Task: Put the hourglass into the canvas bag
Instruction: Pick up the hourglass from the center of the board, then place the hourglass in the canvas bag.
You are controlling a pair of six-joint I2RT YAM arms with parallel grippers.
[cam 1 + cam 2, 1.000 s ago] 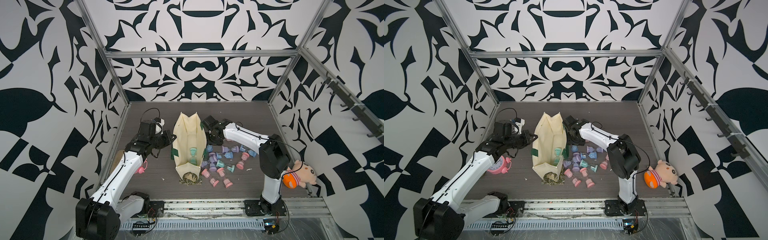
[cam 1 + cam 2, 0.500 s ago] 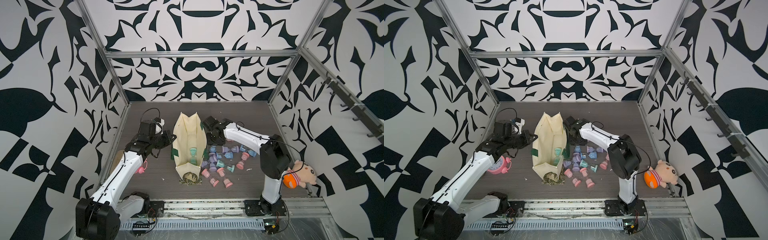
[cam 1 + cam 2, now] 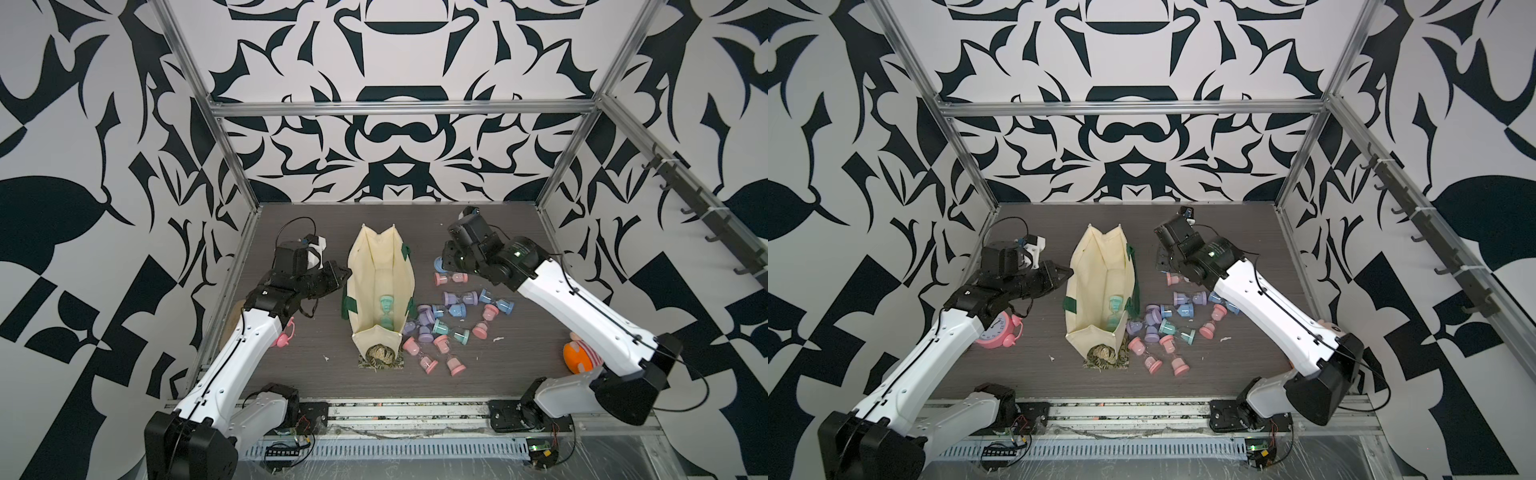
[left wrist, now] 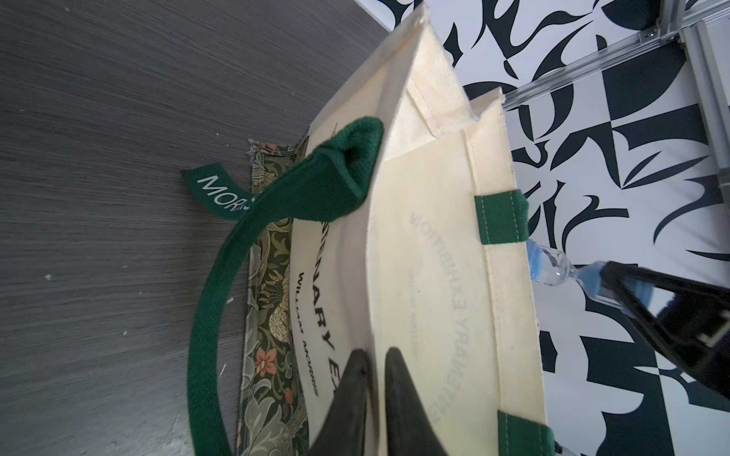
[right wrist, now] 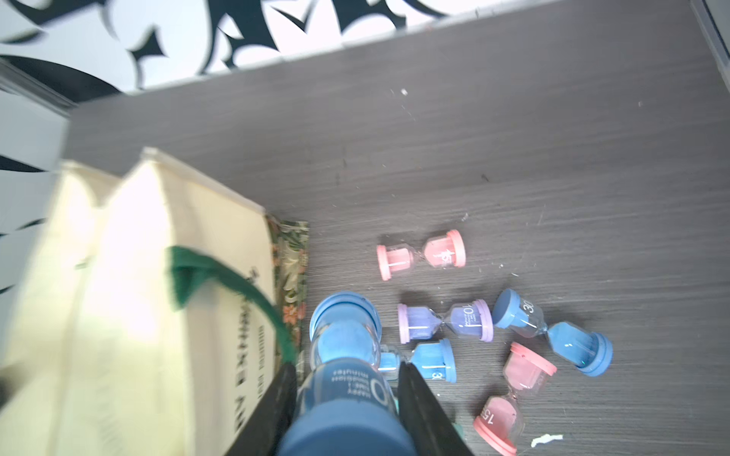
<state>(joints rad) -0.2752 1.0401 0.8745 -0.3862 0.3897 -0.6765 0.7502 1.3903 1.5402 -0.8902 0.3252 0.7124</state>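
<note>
Blue plastic sits between the jaws of the right gripper (image 5: 347, 371): they are clamped on one bulb of a blue hourglass (image 5: 343, 339), whose other bulb sticks out past the fingertips. The piece is held clear of the table (image 5: 513, 158), just beside the canvas bag (image 3: 368, 266) on the wall facing the right arm (outside the mouth, rim not crossed).

On the opposite wall, the left gripper (image 4: 373, 357) has its fingers close together astride the rim. A narrow gap shows; whether the cloth is pinched I cannot tell.

Bag upright, mouth open, mid-table. Inside it lies a teal hourglass (image 3: 386, 312). Beside the bag, under the right arm, loose hourglasses (image 3: 457, 309) lie scattered: pink, purple, blue, teal. Partly under the left arm sits a pink alarm clock (image 3: 998, 332).
</note>
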